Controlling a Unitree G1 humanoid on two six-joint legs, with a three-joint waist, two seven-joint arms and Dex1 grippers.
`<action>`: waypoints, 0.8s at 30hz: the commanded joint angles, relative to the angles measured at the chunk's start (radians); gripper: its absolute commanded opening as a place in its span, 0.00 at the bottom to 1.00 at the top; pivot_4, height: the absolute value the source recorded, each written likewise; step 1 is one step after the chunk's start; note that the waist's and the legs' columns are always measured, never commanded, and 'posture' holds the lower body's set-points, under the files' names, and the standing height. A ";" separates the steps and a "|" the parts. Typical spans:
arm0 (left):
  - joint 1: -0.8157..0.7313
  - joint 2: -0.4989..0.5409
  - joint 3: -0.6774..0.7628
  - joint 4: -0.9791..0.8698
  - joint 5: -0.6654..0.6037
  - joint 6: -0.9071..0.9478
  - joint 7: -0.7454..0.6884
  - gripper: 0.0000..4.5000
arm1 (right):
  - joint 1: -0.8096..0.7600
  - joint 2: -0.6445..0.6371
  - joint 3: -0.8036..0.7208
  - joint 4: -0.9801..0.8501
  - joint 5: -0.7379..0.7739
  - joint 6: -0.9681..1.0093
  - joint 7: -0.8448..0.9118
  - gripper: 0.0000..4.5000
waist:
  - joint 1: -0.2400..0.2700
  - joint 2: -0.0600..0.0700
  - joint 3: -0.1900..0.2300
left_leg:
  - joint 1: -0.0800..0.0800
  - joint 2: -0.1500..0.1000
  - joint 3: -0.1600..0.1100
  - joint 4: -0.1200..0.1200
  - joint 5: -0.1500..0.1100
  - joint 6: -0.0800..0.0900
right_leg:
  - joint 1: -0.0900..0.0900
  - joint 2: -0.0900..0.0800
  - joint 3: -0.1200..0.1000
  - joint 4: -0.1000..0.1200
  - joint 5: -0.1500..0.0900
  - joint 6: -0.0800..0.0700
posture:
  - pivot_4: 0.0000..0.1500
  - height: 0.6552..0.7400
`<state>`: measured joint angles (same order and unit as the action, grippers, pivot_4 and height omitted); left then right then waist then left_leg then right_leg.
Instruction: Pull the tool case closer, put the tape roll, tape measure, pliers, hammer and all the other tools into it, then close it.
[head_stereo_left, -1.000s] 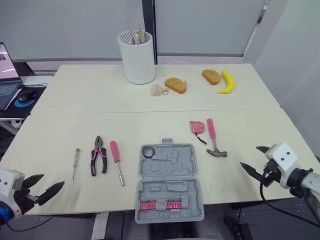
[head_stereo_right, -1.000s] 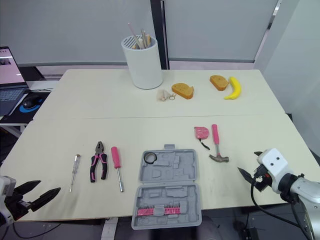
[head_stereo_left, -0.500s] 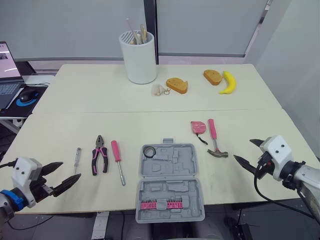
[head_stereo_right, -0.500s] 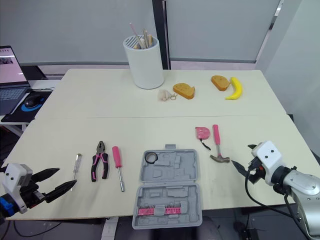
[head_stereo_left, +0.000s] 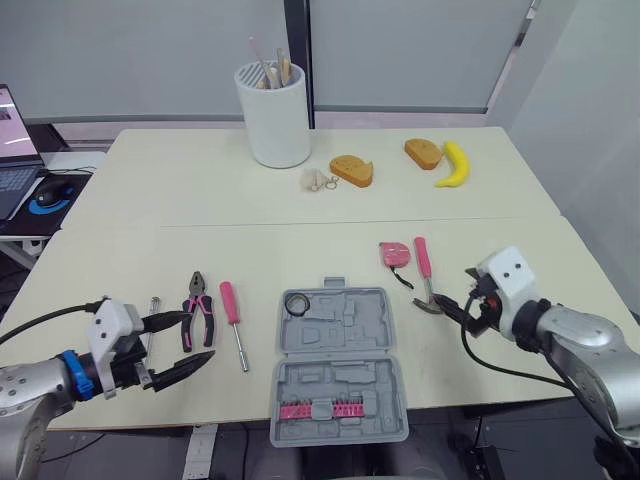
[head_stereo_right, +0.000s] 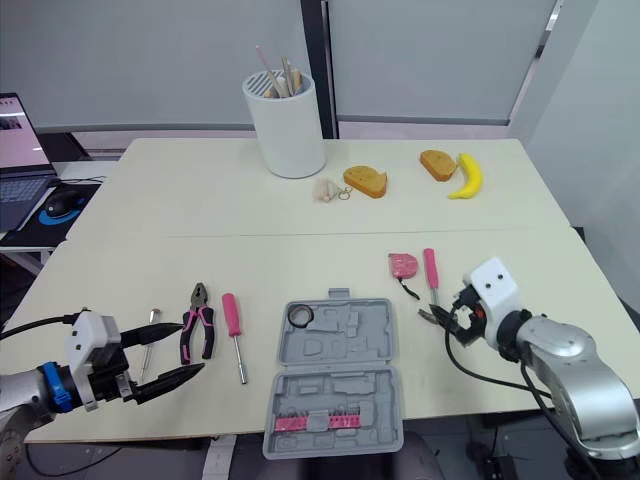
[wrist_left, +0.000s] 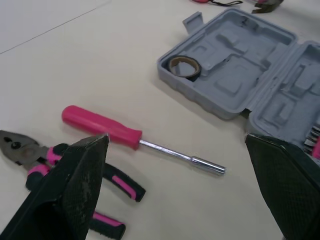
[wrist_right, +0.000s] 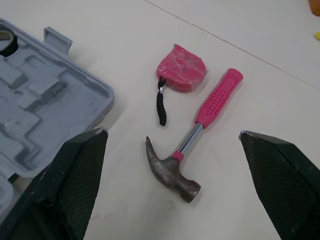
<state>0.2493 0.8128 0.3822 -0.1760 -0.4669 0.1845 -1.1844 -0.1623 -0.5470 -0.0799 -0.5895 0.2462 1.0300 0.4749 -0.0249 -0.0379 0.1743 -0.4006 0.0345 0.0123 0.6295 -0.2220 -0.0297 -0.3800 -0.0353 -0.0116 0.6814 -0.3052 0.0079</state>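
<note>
we saw the tool case (head_stereo_left: 338, 365) lying open at the near middle of the table (head_stereo_left: 200, 200), tape roll (head_stereo_left: 297, 303) in its far-left pocket. left gripper (head_stereo_left: 198, 336), fingers apart and empty, hovered by the pliers (head_stereo_left: 197, 310) and pink screwdriver (head_stereo_left: 234, 322). right gripper (head_stereo_left: 455, 290), fingers also apart, sat right beside the hammer (head_stereo_left: 429, 277) head. tape measure (head_stereo_left: 393, 253) lay left of the hammer handle.

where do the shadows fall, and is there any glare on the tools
Right wrist view: hammer and tape measure cast only short, soft shadows on the table. Left wrist view: a pale highlight runs along the metal shaft of the screwdriver. Left eye view: light is even, no glare on the tool case.
</note>
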 joint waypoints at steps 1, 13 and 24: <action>-0.074 0.026 -0.105 -0.109 -0.014 -0.055 -0.086 1.00 | -0.111 0.076 0.067 0.089 -0.060 0.101 -0.140 0.99 | 0.002 0.000 0.000 | 0.000 0.000 -0.001 0.000 0.000 0.000 | 0.000 0.000 0.000 0.000 0.000 0.000 | 1.00 1.00; -0.265 -0.032 -0.239 -0.177 -0.068 -0.026 -0.067 1.00 | -0.244 0.192 0.099 0.431 -0.149 0.015 -0.280 0.99 | -0.002 0.001 0.000 | -0.005 -0.003 -0.001 0.000 0.000 0.000 | -0.004 0.001 0.001 0.001 0.001 0.001 | 1.00 1.00; -0.292 -0.037 -0.286 -0.193 -0.041 -0.029 -0.041 1.00 | -0.300 0.237 0.098 0.651 -0.168 -0.078 -0.292 0.79 | -0.005 0.001 0.000 | -0.005 -0.002 -0.001 0.000 0.000 0.000 | -0.005 0.006 0.002 0.001 0.001 0.001 | 1.00 1.00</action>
<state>-0.0365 0.7770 0.0985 -0.3261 -0.5057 0.1646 -1.2324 -0.4429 -0.3128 0.0302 0.0665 0.0804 0.9690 0.1871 -0.0298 -0.0370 0.1744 -0.4057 0.0330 0.0115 0.6295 -0.2221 -0.0295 -0.3847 -0.0288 -0.0101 0.6826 -0.3041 0.0092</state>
